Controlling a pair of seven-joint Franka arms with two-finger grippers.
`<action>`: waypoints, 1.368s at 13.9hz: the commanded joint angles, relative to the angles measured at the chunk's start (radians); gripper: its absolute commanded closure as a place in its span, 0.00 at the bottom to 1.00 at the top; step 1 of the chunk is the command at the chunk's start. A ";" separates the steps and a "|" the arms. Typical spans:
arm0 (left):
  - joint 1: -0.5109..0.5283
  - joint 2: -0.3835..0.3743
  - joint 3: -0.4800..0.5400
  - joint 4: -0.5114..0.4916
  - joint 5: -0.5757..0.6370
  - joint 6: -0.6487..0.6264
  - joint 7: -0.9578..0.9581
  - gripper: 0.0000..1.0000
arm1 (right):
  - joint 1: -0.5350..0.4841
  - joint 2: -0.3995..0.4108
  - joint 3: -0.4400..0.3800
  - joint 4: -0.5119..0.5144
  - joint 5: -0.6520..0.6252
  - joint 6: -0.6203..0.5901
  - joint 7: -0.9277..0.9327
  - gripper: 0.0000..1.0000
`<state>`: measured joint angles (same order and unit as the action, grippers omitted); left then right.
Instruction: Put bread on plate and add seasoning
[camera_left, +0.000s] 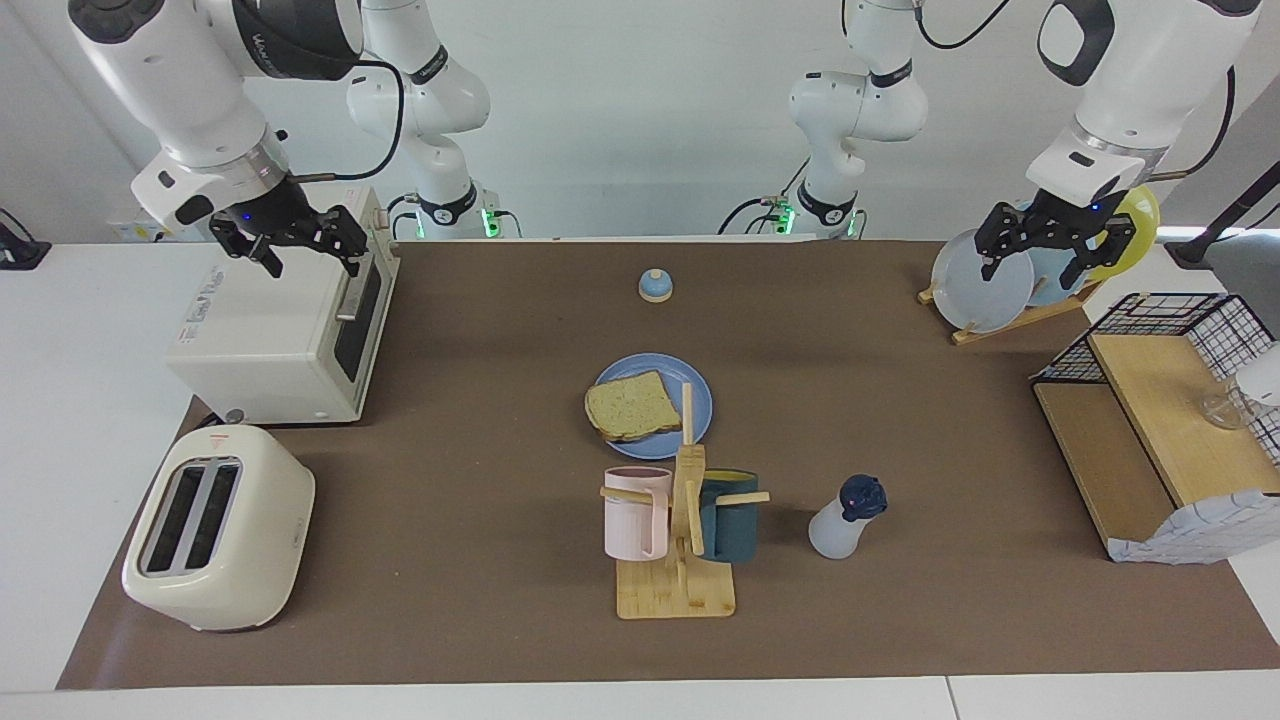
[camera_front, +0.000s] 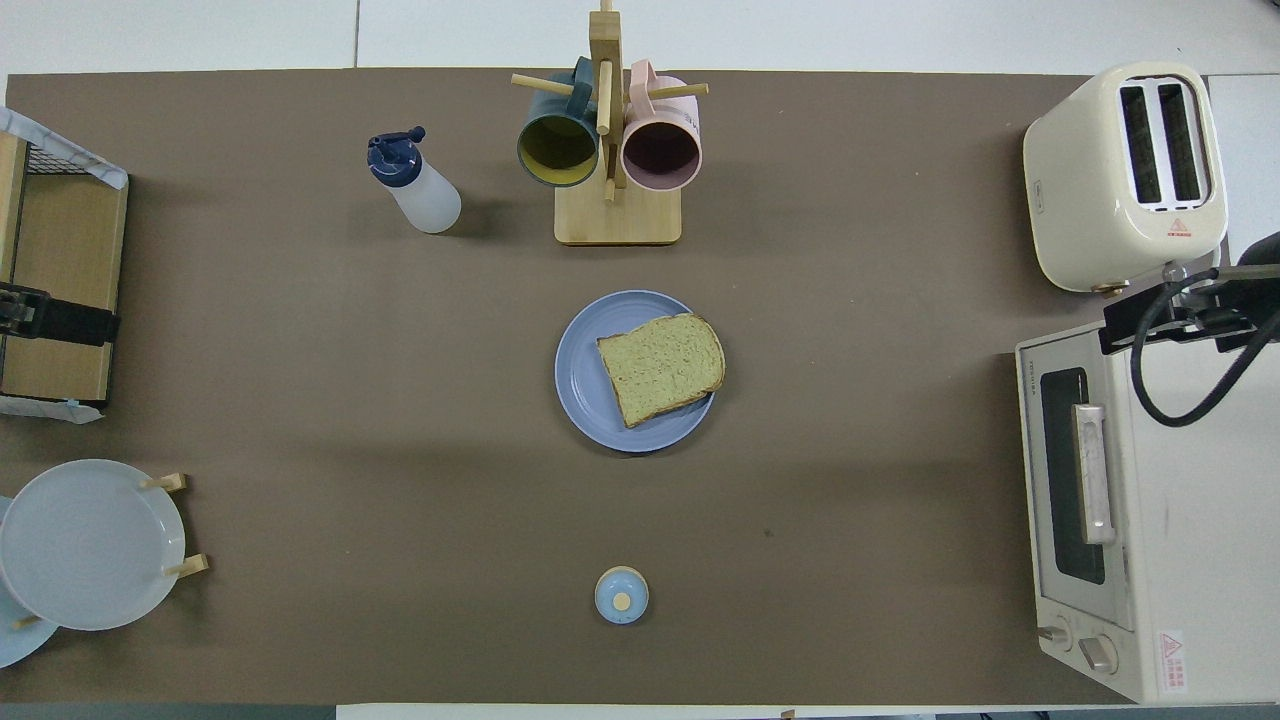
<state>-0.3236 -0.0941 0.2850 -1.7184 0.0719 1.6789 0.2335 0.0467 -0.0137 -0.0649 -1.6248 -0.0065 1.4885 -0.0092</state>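
a slice of bread (camera_left: 628, 406) lies on the blue plate (camera_left: 698, 400) at mid-table, one corner jutting over the rim toward the right arm's end, so the first half of the job looks done. the seasoning bottle (camera_left: 846, 518) stands upright and untouched beside the mug rack (camera_left: 678, 545), farther from the robots than the plate and toward the left arm's end; whether anything has been shaken onto the bread cannot be made out. the left gripper (camera_left: 1036, 240) hangs raised over the dish rack (camera_left: 1010, 320) with its jaws spread wide and nothing in them, seemingly parked clear of the work. the right gripper (camera_left: 297, 240) hovers over the toaster oven (camera_left: 270, 340), jaws likewise wide and empty, waiting. from overhead, only a dark sliver of the left gripper shows at the frame's edge, and the right gripper is cut off among cables; the rack's post hides part of the plate in the facing view. a small bell (camera_left: 655, 286) sits near the robots.
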 joint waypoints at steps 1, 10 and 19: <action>0.166 0.016 -0.151 0.045 -0.035 -0.047 -0.013 0.00 | -0.005 -0.008 0.005 0.003 0.020 -0.014 -0.028 0.00; 0.311 0.028 -0.300 0.042 -0.089 -0.055 -0.060 0.00 | -0.007 -0.008 0.005 0.002 0.020 -0.017 -0.028 0.00; 0.288 0.028 -0.296 0.054 -0.075 -0.094 -0.114 0.00 | -0.007 -0.008 0.005 0.003 0.020 -0.016 -0.028 0.00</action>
<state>-0.0325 -0.0476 -0.0086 -1.6561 -0.0053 1.6049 0.1524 0.0467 -0.0137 -0.0630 -1.6246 -0.0065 1.4885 -0.0092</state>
